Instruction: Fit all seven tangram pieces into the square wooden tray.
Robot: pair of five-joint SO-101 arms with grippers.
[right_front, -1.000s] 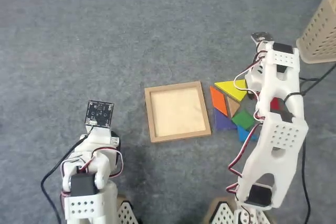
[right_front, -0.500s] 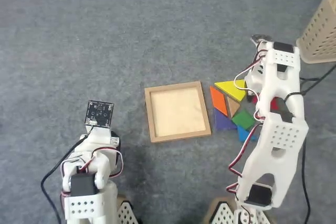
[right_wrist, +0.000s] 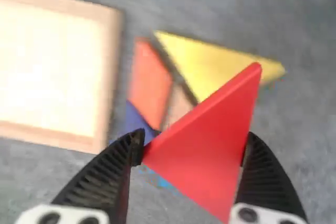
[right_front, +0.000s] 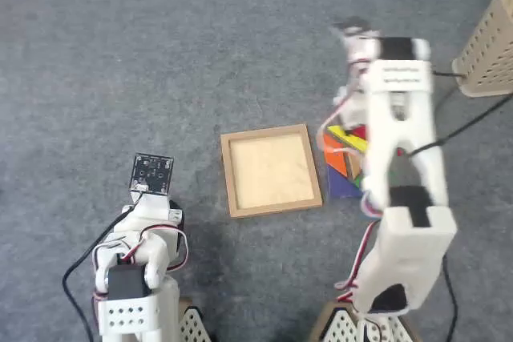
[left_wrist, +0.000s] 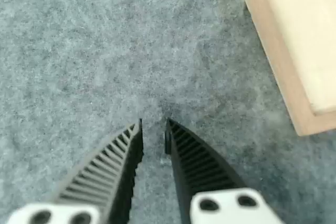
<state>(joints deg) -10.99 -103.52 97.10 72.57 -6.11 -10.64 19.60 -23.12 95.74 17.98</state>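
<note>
The tray point(right_front: 227, 174) lies flat on the grey carpet point(right_front: 160, 62) about mid-table, its pale floor bare, and just to its right the loose pieces sit bunched together. Nearest the tray's rim point(right_wrist: 107, 77) is the orange piece point(right_wrist: 151, 85), with the yellow triangle point(right_wrist: 210, 66) touching it on the far side and a purple piece point(right_wrist: 135, 121) at its near end. The red triangle point(right_wrist: 210, 145) is in the right gripper point(right_wrist: 193, 142). The jaws are spread fairly wide, one fingertip pressed to a corner of it and the other to the opposite edge, so the piece is gripped flat between them and covers part of the bunch below. From the high view the right arm point(right_front: 405, 166) stretches over those pieces, a bit of red point(right_front: 358, 131) showing under it beside the yellow point(right_front: 346, 138). The left gripper point(left_wrist: 153, 127) hangs low over bare carpet near a corner of the tray point(left_wrist: 273, 51), apart from it. Its jaws are almost together with a thin gap between the tips, holding nothing.
</note>
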